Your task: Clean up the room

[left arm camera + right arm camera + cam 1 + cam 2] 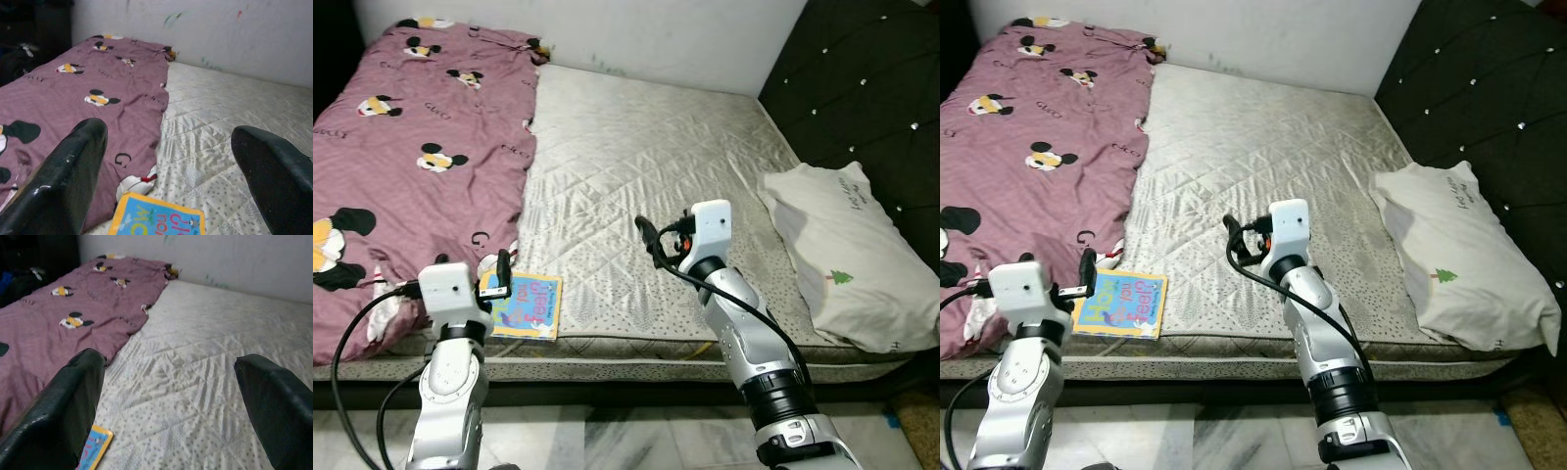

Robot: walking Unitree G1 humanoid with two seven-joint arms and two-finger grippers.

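At nine o'clock in the head views a maroon blanket (421, 147) printed with cartoon mouse figures covers the left side of the bed, reaching from the far wall down to the near edge. The left gripper (501, 266) hangs at about seven o'clock, just above the near edge of the bed, its two black fingers (63, 166) spread well apart. Right under it, at its five o'clock, a colourful children's book (527, 305) lies flat on the mattress (636, 166), touching the blanket's hem on one side and sitting close to the mattress's front edge. In the left wrist view the book's yellow-bordered blue cover (159, 220) shows between the fingers.

The bare quilted mattress takes up the centre, from twelve o'clock down to six. The right gripper (648, 235) hovers over it near the centre, fingers (58, 416) wide apart and holding nothing; a corner of the book shows low in its wrist view.

At three o'clock a white pillow (847, 259) with a small green tree print lies at the mattress's right edge, against a dark tufted headboard (871, 88).
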